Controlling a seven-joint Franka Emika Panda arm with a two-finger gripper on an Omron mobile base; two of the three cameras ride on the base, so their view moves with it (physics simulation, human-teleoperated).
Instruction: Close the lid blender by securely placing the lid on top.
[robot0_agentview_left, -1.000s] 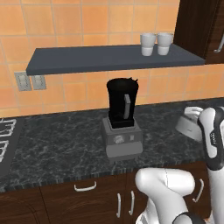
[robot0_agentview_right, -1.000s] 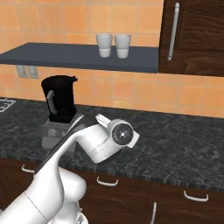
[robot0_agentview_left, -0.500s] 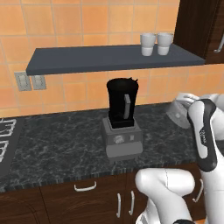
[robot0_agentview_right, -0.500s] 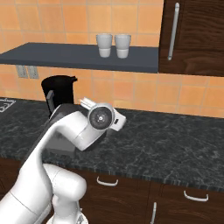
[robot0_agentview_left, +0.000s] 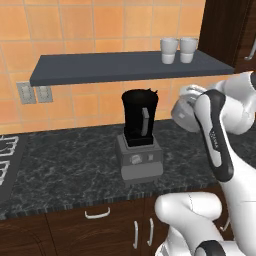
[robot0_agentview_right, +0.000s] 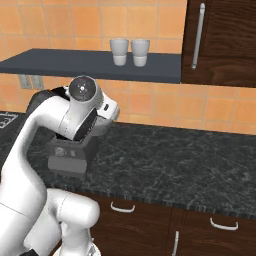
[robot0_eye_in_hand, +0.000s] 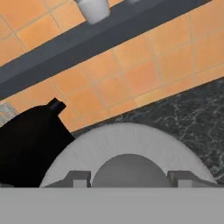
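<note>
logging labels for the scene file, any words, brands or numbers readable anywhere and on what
No text can be read anywhere in these pictures.
Blender front control panel: small pale marks, too small and blurred to read.
Robot forearm in the left base view: a faint grey marking, too blurred to read.
Lid held in the claw: plain grey, no lettering.
Two white cups on the shelf: blank.

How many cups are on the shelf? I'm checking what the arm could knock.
2. Both stand side by side at the shelf's right end: left cup, right cup, above the blender.
</note>
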